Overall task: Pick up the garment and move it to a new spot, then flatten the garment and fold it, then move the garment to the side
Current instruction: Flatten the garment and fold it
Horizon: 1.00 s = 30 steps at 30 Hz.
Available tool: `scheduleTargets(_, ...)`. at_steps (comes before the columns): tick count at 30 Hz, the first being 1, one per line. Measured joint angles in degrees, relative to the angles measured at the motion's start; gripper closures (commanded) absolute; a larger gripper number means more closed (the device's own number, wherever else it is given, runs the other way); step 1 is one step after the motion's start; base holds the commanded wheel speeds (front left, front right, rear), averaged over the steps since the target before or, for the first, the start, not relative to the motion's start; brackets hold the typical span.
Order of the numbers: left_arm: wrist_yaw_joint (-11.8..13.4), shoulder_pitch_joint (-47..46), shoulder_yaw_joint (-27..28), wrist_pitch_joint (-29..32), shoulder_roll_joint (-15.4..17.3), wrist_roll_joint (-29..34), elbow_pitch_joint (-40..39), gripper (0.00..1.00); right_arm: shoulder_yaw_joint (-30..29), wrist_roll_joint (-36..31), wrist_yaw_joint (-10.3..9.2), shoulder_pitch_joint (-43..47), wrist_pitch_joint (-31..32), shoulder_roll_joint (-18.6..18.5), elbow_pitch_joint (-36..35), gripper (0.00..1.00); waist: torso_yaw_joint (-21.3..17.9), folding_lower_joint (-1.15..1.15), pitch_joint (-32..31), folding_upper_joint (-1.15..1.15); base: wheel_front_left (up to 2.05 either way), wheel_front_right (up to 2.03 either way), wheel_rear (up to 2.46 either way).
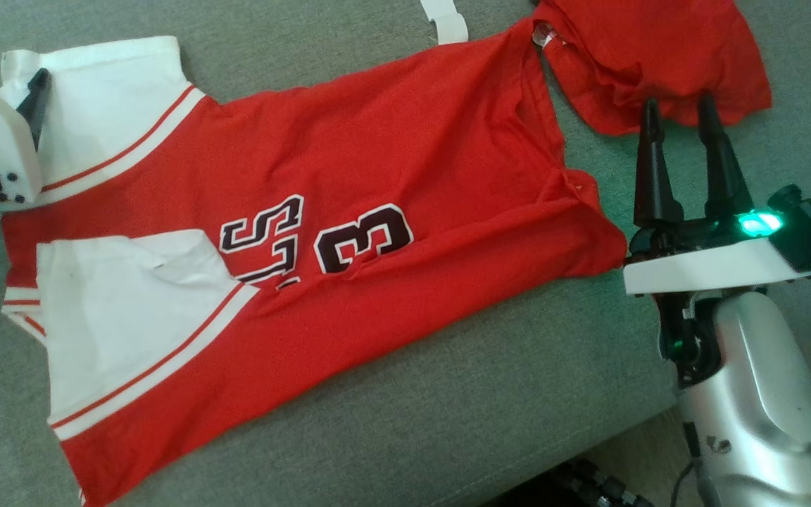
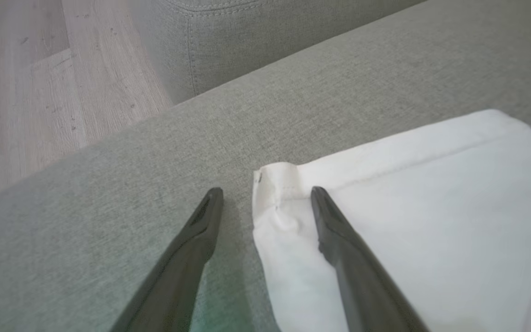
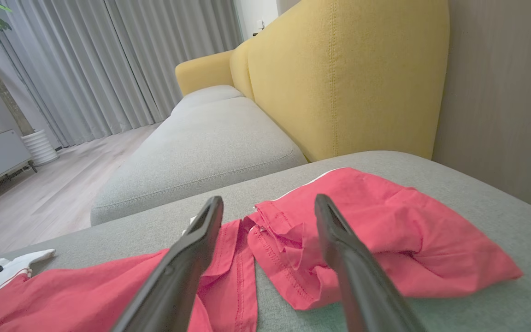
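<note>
The garment (image 1: 349, 169) is a red jersey with white panels edged in thin red stripes and black, white-outlined characters across its middle. It lies spread lengthwise and mostly flat, lightly wrinkled, on a grey cushion (image 1: 448, 408), with its white-panelled end toward the head view's left. The red end at the upper right is bunched and rumpled.

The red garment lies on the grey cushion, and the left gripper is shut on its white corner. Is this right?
Not quite: the left gripper is open at the white corner of the garment, jaws apart; the left wrist view shows it.
</note>
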Motion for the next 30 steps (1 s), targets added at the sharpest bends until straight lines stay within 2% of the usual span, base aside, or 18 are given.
scheduleTargets(7, -0.01, -2.61, -0.44, 2.45, 0.05, -2.52, 3.00, 0.00, 0.31, 0.02, 0.00, -0.17, -0.01, 0.00, -0.10, 0.00, -0.50, 0.00, 0.90, 0.00, 0.00, 0.00, 0.00)
scheduleTargets(8, 0.00, -2.62, -0.53, 2.92, 0.05, -2.92, 3.10, 0.29, 0.22, 0.02, 0.00, -0.17, -0.01, 0.00, -0.11, 0.00, -0.56, 0.00, 0.89, 0.00, 0.00, 0.00, 0.00)
scheduleTargets(9, 0.00, -2.67, -0.76, 3.33, 0.05, -3.71, 3.03, 0.62, 0.01, 0.02, 0.00, -0.16, -0.01, 0.00, -0.11, 0.00, -0.57, 0.00, 0.88, 0.00, 0.00, 0.00, 0.00)
scheduleTargets(10, -0.01, -2.74, -1.18, 3.50, 0.07, -4.26, 2.88, 1.00, -0.18, 0.02, 0.00, -0.16, -0.01, 0.00, -0.11, 0.00, -0.52, 0.00, 0.83, 0.00, 0.00, 0.00, 0.00)
scheduleTargets(13, -0.01, -2.84, -2.61, 3.57, -0.15, -4.98, 2.33, 1.00, -0.81, -0.01, 0.00, -0.16, -0.08, 0.00, -0.05, 0.00, -0.05, 0.00, 0.41, 0.00, 0.00, 0.00, 0.00)
scheduleTargets(19, 0.41, -2.72, -3.34, -5.16, -0.90, -3.94, 2.54, 1.00, 0.55, -4.36, 0.00, -0.35, 1.65, 0.03, 0.22, 0.00, 2.54, 0.01, -1.12, 0.00, 0.00, 0.00, 0.00)
scheduleTargets(24, 1.13, -2.76, -3.76, -13.60, -2.99, -1.76, -0.57, 1.00, -1.72, -8.25, 0.00, -3.10, 8.15, -0.07, 0.63, 0.00, 6.90, 0.01, -2.35, 0.00, 0.00, 0.00, 0.00)
scheduleTargets(30, 1.20, -0.77, -6.44, -20.18, -4.16, 0.60, -7.34, 1.00, -3.37, -11.43, 0.00, -9.46, 17.85, -0.89, 4.81, 0.00, 13.14, 0.00, -3.72, 0.00, 0.00, 0.00, 0.00)
